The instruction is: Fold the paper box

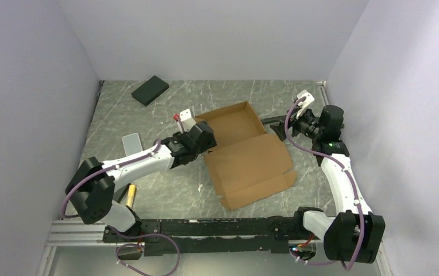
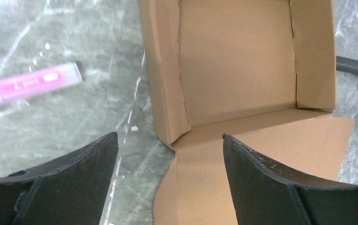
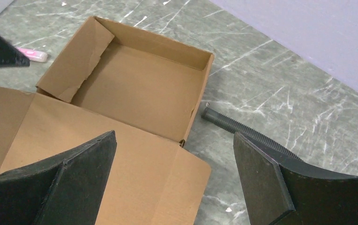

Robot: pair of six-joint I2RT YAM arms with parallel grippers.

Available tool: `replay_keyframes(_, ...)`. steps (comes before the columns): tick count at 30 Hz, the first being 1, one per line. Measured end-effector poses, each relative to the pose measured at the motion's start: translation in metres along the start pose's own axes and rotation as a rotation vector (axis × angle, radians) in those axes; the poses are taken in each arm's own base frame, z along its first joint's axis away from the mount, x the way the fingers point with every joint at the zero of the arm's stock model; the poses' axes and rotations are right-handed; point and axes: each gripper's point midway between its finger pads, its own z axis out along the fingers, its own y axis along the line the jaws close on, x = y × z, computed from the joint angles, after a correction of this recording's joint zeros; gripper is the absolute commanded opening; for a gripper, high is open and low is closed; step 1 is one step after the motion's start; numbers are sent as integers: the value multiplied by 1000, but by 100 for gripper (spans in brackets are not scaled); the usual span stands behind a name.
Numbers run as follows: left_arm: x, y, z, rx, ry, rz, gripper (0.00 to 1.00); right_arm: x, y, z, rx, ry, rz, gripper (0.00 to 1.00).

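Observation:
The paper box point(image 1: 246, 152) is brown corrugated cardboard in the middle of the table. Its tray point(image 2: 238, 70) has its walls standing, and its lid panel point(image 3: 121, 168) lies flat toward the near side. My left gripper point(image 2: 170, 136) hovers open over the tray's left corner where the lid hinges, holding nothing; in the top view it point(image 1: 205, 140) sits at the box's left edge. My right gripper point(image 3: 175, 135) is open above the dark hose with nothing between its fingers, and it point(image 1: 276, 123) stands just right of the tray.
A pink pen point(image 2: 27, 84) lies left of the box. A dark ribbed hose point(image 3: 242, 129) lies on the table right of the tray. A black pad point(image 1: 150, 90) sits at the back left, a pale flat piece point(image 1: 131, 142) at the left, and a yellow item point(image 1: 130, 195) near the left base.

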Motion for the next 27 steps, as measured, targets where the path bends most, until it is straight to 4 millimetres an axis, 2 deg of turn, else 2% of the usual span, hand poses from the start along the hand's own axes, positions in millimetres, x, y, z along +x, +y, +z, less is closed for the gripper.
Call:
replay_keyframes(4,-26,10,6,15,-15,58,90,0,6,-3,-31,-12,5,100)
replay_keyframes(10,-48,37,41,32,52,101,83,-1,11,-3,-63,-20,9,100)
replay_keyframes(12,-45,42,54,32,85,121,83,-1,13,-3,-71,-20,10,100)
replay_keyframes(15,-32,35,79,42,160,162,74,0,14,-3,-78,-17,15,100)
replay_keyframes(17,-25,28,91,55,195,181,62,1,14,-2,-80,-14,18,100)
replay_keyframes(20,-15,23,108,58,238,198,32,4,15,-2,-84,-6,26,100)
replay_keyframes(22,-8,24,118,44,263,212,24,5,16,-3,-88,-3,31,100)
replay_keyframes(24,-3,26,125,19,289,222,6,6,17,-3,-95,-1,34,100)
replay_keyframes(25,-2,28,127,6,300,232,0,6,18,-3,-99,-1,35,100)
replay_keyframes(27,-3,25,131,-6,315,240,0,7,18,-3,-103,1,35,100)
